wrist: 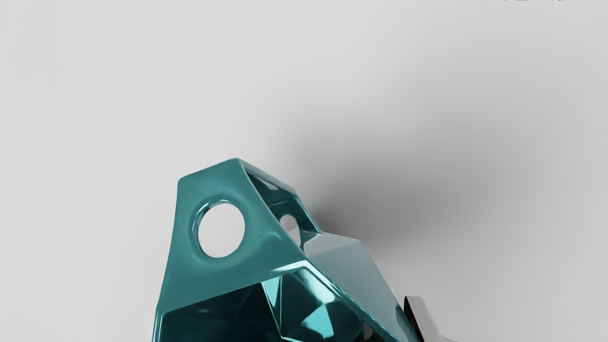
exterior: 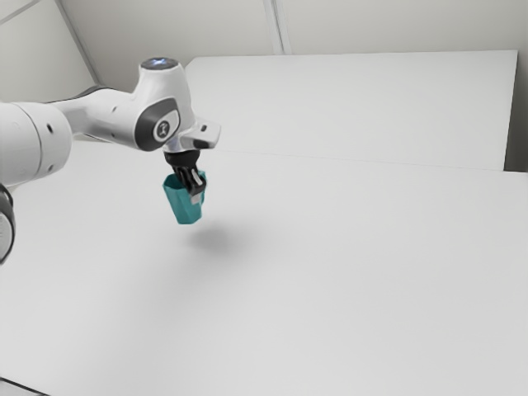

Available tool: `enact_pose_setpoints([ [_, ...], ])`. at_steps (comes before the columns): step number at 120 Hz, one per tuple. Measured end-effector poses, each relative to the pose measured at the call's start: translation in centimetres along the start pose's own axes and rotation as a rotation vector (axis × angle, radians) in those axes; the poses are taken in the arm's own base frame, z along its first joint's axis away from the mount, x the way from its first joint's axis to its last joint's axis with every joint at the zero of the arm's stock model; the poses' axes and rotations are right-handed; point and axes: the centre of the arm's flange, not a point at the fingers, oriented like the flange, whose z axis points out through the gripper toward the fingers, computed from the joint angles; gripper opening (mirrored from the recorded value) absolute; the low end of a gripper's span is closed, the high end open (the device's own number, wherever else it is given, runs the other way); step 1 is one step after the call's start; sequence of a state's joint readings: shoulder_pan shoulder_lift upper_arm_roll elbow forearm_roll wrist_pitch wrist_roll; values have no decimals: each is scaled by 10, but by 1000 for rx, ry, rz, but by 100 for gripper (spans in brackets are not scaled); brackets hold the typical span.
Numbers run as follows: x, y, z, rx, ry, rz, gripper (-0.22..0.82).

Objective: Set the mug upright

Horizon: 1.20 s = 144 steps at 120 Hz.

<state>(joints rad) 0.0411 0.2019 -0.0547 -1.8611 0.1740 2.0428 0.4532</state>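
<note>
Mug [exterior: 180, 205] tilted, mouth up, above the worktop [exterior: 346, 272]; pincer [exterior: 196, 196] clamped on its wall; release at this height and lean could land it on an edge, toppling it.

Arm [exterior: 107, 114]: glossy white, smooth rounded shells. Wrist housing [exterior: 163, 85] carried a dark cap [exterior: 159, 63] at 12 o'clock, blue-white marking on top; at 6 o'clock, a dark grey disc [exterior: 163, 129] bearing a pale emblem. Thick cylindrical shell [exterior: 33, 144] had small dark recesses near its 2 and 4 o'clock edges. White hand casing [exterior: 206, 134]: angular, one dark spot. Gripper [exterior: 195, 193]: black, pale grey tip facing.
</note>
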Motion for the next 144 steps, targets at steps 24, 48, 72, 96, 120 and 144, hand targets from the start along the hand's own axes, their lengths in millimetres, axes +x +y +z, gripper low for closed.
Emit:
enact_pose_setpoints([
  [24,7,1,7,30,73,-176,-18],
  [48,1,5,37,-2,83,-336,-18],
  [72,2,5,53,-15,77,-445,-18],
  [96,1,4,65,-22,67,-525,-18],
  [120,3,6,71,-27,61,-579,-8],
  [144,3,7,70,-34,64,-623,31],
])
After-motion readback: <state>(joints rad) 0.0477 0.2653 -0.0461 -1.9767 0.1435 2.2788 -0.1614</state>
